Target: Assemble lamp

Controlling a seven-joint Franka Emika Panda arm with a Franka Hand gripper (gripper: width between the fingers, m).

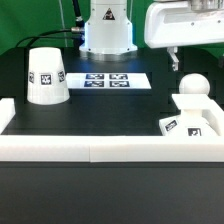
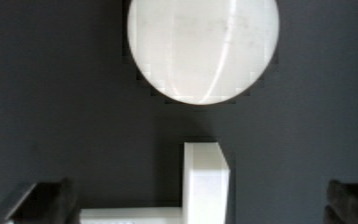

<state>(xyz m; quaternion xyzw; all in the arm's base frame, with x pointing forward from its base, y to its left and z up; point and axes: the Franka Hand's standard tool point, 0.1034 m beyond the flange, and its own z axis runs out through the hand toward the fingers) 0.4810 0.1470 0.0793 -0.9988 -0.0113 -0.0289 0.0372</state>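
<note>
Three lamp parts, all separate. Nearest the camera: the front border wall (image 1: 110, 150), w/ the base block (image 1: 188, 120) tight against its far side, toward the exterior view's right end. The bulb (image 1: 192, 88) is on the table behind the base block. The gripper (image 1: 172, 57) hangs behind the base block, in line with the bulb from left to right, no contact. In the wrist view the fingertips (image 2: 43, 200) stand far out to either side w/ nothing btw. them, so jaws wide, empty.

Farther back than the base block and toward the exterior view's left lies the marker board (image 1: 110, 80). The shade (image 1: 45, 75) is well apart from the base block on that same side, wide end down.

Step, prob.: bulb stage at its start, grasping the bulb nxt. That calls for lowering around the bulb, a firm pinch on it (poss. slip), then carrying it to the base block.

Room: the base block is hemmed by the front wall, so approach from above. Btw. base block and shade the black table (image 1: 120, 112) is open. The side border wall (image 1: 8, 112) runs near the shade on the side away from the base block, so less finger room there.
</note>
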